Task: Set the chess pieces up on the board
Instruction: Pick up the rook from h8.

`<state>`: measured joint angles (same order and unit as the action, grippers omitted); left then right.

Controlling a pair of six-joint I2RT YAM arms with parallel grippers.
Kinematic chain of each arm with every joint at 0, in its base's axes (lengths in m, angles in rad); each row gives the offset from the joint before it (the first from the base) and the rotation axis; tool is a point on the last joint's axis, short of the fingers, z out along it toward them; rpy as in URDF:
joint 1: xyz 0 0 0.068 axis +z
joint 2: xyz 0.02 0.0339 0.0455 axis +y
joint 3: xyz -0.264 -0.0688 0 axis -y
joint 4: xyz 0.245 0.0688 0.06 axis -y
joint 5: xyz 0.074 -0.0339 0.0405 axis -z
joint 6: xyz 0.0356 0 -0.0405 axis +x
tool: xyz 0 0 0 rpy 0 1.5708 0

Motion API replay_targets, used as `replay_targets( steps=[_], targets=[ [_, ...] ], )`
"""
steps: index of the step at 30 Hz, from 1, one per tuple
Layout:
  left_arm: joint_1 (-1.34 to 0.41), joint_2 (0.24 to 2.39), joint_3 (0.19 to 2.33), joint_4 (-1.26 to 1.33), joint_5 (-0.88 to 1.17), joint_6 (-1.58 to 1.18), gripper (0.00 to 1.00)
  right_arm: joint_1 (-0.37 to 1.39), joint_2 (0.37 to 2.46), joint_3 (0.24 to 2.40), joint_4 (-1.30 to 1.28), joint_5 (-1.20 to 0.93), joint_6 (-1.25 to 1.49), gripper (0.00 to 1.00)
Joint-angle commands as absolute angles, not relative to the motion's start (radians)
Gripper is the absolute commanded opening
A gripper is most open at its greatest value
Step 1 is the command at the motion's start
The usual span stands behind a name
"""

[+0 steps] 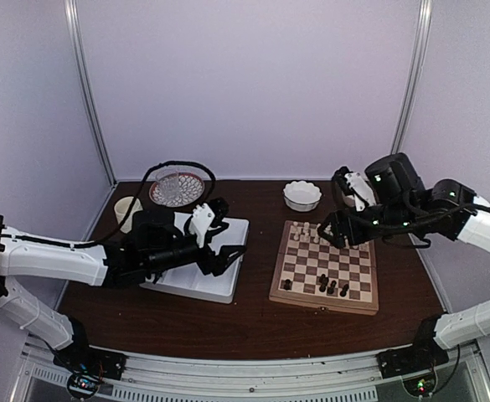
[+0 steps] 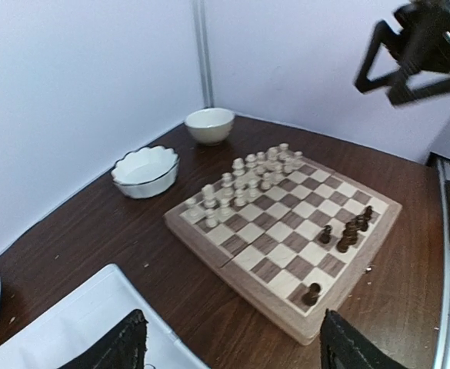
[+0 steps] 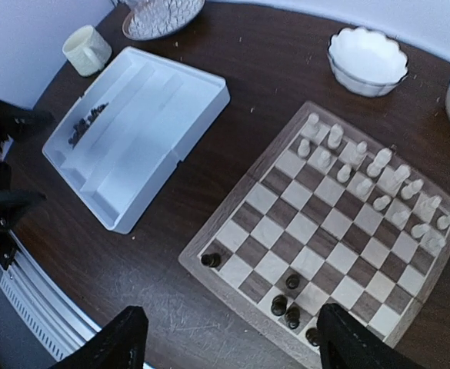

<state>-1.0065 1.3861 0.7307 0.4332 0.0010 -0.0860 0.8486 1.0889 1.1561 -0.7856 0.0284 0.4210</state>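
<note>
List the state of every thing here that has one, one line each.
board, flat, partly set
chess pieces on the board, a few upright, loosely placed along one side
white tray, upright, mostly bare
chess pieces in the tray, lying together in one compartment
cream chessmen, upright in two rows
scalloped bowl, upright, empty
left tool, open, empty
right tool, open, empty
</note>
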Motion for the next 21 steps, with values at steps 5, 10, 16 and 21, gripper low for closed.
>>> replay_targets(
  steps=[5,10,16,21],
  targets=[
    [-0.824,1.271,0.642,0.233,-0.135,-0.234,0.76,0.946,1.346,1.21,-0.934,-0.046,0.419,0.73],
    [-0.822,1.225,0.629,0.191,-0.273,-0.291,0.71,0.968,1.525,1.29,-0.939,-0.057,0.414,0.58],
    [-0.822,1.186,0.581,0.231,-0.287,-0.303,0.7,1.004,1.702,1.401,-0.958,-0.038,0.405,0.54],
    [-0.822,1.178,0.577,0.234,-0.278,-0.301,0.7,1.008,1.782,1.443,-0.975,-0.012,0.4,0.54]
  ],
)
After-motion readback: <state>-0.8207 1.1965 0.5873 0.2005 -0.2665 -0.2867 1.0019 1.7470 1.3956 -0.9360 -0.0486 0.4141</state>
